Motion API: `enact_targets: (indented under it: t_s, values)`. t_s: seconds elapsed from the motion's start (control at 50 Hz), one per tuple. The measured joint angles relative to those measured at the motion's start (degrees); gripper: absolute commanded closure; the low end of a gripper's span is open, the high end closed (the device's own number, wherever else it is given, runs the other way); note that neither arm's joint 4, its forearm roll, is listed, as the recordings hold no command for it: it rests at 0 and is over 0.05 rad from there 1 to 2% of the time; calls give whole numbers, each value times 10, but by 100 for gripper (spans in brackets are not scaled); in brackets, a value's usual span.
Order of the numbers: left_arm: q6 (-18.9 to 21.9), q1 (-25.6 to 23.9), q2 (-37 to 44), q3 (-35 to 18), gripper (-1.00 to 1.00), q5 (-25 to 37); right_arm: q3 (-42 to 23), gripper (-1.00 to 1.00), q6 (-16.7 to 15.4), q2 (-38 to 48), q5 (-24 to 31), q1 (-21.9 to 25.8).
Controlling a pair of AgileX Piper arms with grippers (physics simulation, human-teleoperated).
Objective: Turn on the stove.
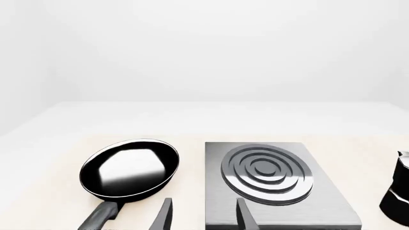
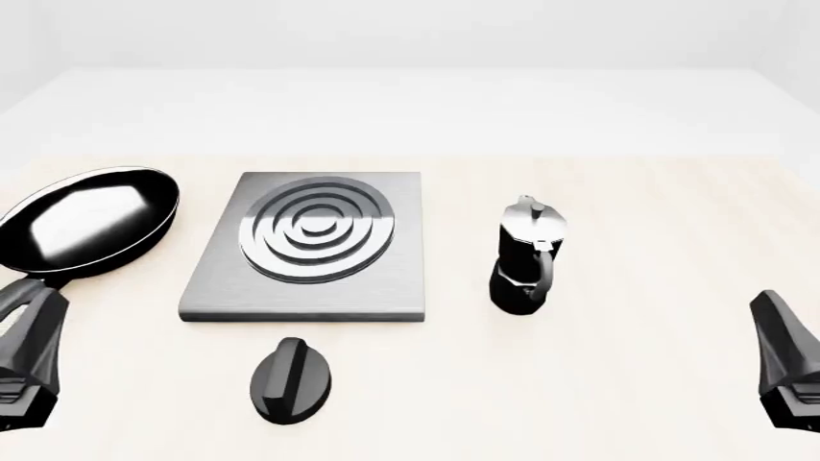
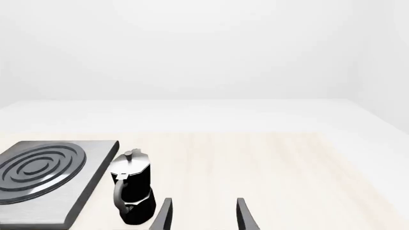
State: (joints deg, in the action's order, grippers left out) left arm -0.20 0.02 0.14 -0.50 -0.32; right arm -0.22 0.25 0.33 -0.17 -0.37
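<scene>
Left end effector (image 2: 29, 360) sits low at the near left edge of the front view, just near of the pan's handle and touching nothing. In its wrist view the two fingers (image 1: 163, 215) stand apart with a bare gap between them: spread, holding nothing. That camera looks level across the surface toward the far wall.

Right end effector (image 2: 788, 370) sits low at the near right edge, well apart from every object. Its fingers (image 3: 246, 215) are likewise spread with nothing between them, and its wrist view is equally level.

Stove (image 2: 307, 245): a flat grey plate with concentric burner rings, lying left of centre on the surface (image 2: 640, 384). Its knob (image 2: 292, 379), a black oval with a ridge, lies separately on the near side of the plate, apart from its front edge. The ridge runs roughly near-to-far. The knob sits between the two end effectors, nearer the left one, and neither touches it.

Pan (image 2: 84, 219): black, left of the stove, its handle pointing toward the left end effector.

Moka pot (image 2: 528, 254): upright, right of the stove and near it.
</scene>
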Motion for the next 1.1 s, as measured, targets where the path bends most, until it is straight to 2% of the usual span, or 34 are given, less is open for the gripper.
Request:
enact_targets:
  t_s: [0.3, 0.52, 0.7, 0.86, 1.1]
  values:
    - [16, -5, 58, -6, -100, -37, -2, -100, 4, -2, 3, 2]
    - [33, -19, 204, -39, -100, -106, -1, -100, 7, -1, 4, 4]
    - [32, -43, 323, -77, -100, -138, 0, -100, 5, 9, -1, 6]
    - [24, -74, 406, -110, -100, -137, 1, -100, 4, 16, -5, 8]
    - [1, -120, 483, -149, -100, -115, 1, -100, 6, 15, -4, 10]
